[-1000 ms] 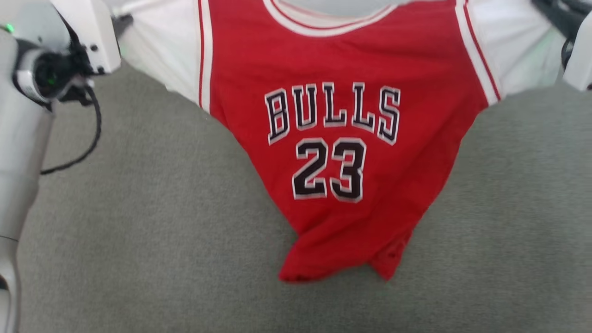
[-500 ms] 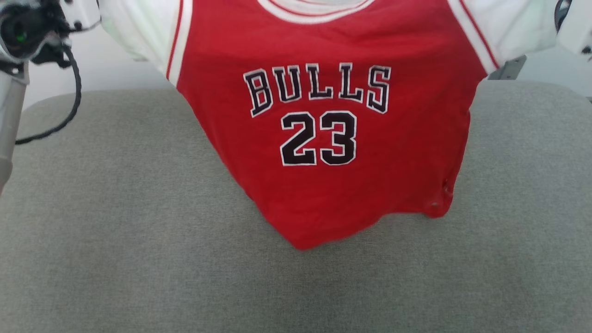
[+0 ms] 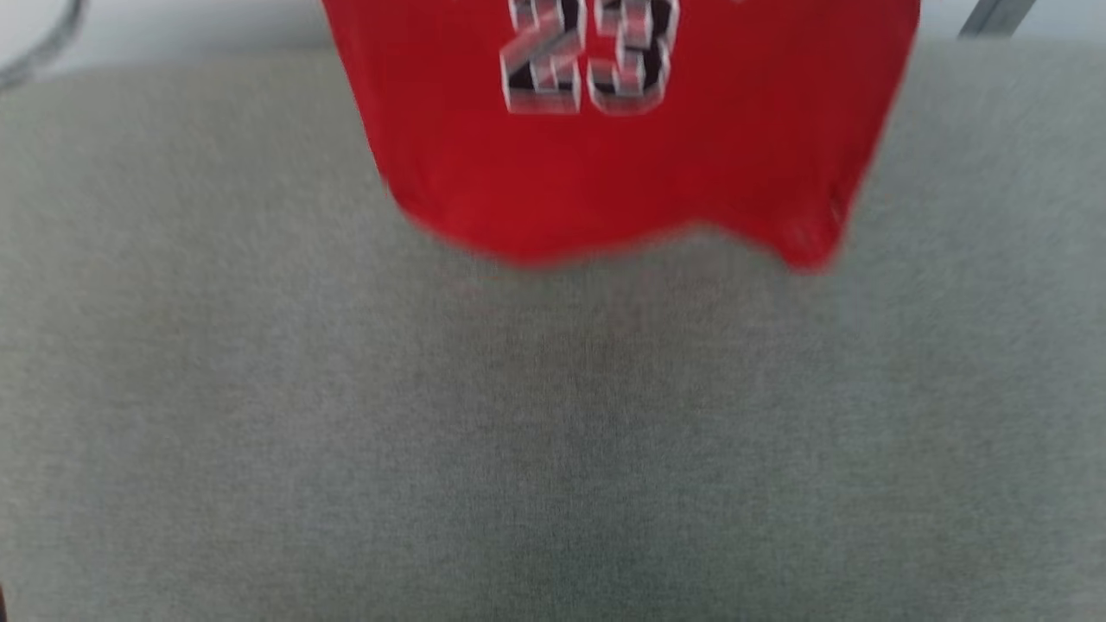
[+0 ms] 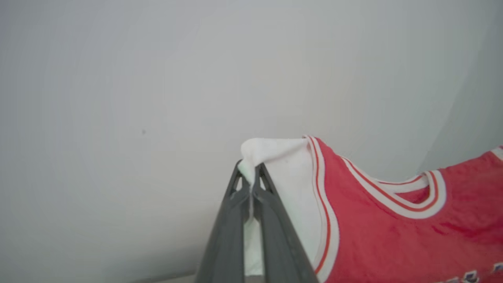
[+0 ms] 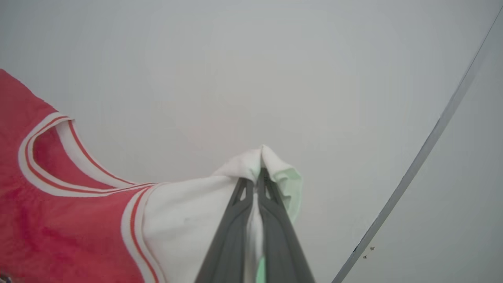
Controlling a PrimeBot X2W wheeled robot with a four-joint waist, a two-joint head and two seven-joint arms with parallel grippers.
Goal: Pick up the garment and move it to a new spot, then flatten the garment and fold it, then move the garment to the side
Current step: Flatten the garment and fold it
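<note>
Executing the pick-up and relocation step: hanging the garment [image 3: 622, 164] spread above the grey cushion [image 3: 553, 449]. Pinching one white sleeve [image 4: 283, 165] in the left gripper [image 4: 250, 179] and the other in the right gripper [image 5: 259, 177], fingers pressed together on cloth. Leaving the laying down, flattening, folding and moving aside pending. Against one second earlier: hem [image 3: 553, 250] now hanging wide rather than bunching to a point, with the head camera shifting and blurring.

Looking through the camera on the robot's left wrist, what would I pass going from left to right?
Pale wall → left gripper, shut on the white sleeve → striped sleeve trim → red shoulder of the garment → striped neckline.
</note>
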